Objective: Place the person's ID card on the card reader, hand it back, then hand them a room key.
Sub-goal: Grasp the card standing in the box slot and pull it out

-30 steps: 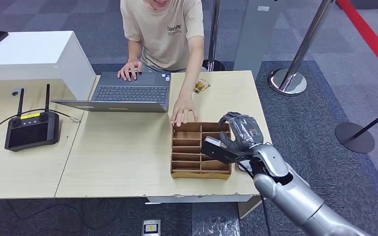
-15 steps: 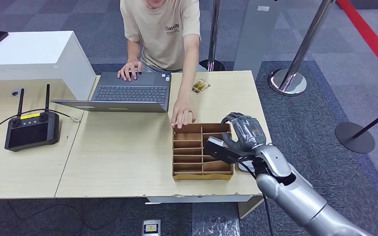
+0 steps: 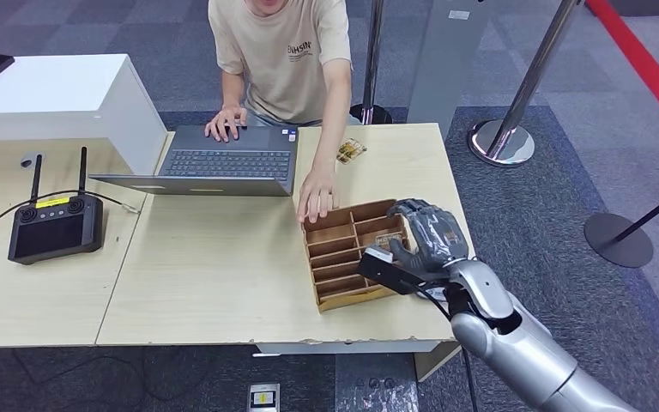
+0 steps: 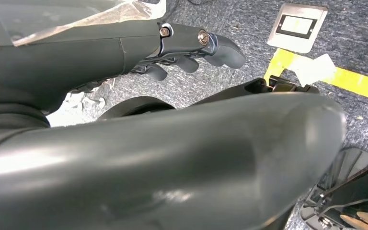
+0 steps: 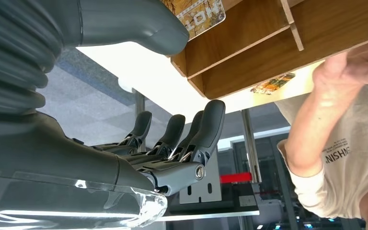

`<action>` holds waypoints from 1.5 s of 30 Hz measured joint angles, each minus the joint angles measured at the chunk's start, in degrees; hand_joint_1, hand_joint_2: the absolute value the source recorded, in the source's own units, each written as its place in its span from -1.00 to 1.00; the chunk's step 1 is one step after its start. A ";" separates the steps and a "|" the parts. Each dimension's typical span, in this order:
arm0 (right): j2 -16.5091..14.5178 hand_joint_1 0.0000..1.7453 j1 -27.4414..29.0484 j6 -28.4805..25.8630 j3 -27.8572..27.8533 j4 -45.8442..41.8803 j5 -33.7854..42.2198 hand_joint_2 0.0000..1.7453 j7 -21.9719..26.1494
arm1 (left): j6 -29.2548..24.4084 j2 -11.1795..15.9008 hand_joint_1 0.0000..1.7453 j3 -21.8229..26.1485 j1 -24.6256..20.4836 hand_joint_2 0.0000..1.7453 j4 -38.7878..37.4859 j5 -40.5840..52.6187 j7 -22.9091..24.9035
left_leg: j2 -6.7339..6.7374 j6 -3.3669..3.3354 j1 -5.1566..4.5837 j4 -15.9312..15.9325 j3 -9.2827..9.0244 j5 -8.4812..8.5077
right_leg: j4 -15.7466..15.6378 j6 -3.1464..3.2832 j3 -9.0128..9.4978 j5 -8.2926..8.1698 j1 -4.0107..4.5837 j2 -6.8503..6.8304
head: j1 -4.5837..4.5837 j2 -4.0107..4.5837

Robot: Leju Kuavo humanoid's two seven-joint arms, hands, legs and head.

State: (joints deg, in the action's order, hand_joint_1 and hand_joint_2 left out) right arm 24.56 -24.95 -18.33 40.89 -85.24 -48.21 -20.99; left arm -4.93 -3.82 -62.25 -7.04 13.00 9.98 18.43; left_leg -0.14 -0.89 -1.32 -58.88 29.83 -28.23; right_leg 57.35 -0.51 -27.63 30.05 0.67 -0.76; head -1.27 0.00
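Right robot hand (image 3: pixel 425 236) hovers at the right side of the wooden tray (image 3: pixel 343 253), fingers loosely curled; in the right wrist view the fingers (image 5: pixel 191 139) hang apart and below the tray's edge with nothing between them, though whether the thumb touches the tray I cannot tell. A patterned card (image 5: pixel 199 14), probably a room key, lies in a compartment just by the thumb. The tray sits skewed on the tabletop (image 3: pixel 223 275), its far corner under the person's hand (image 3: pixel 317 196), which steadies it.

No card reader or ID card can be made out, so the ID steps cannot be judged; the work in hand looks like taking a key from the tray, with the handover yet to come.

Left robot hand (image 4: pixel 191 52) hangs low over the carpet, fingers curled in and holding nothing.

Room is tight: the tray lies near the tabletop's right edge and front corner, and thin dividers crowd the card. Open tabletop lies to the tray's left, toward the laptop (image 3: pixel 214 163).
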 joint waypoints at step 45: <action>-2.72 -0.08 -5.14 3.00 2.54 6.67 3.47 1.00 1.04 | 0.03 0.11 -1.00 0.22 -0.20 -1.00 0.00 0.65 -0.37 | -0.01 0.00 0.00 0.00 -0.02 0.00 | 0.01 0.00 0.03 0.00 0.00 -0.01 | 0.00 0.00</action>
State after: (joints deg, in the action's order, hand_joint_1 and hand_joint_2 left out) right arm 21.84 -30.09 -15.32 43.44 -78.57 -44.74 -19.95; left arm -4.90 -3.71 -62.03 -7.25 13.00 10.63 18.05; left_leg -0.15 -0.89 -1.32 -58.88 29.81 -28.23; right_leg 57.36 -0.51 -27.60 30.05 0.67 -0.76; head -1.27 0.00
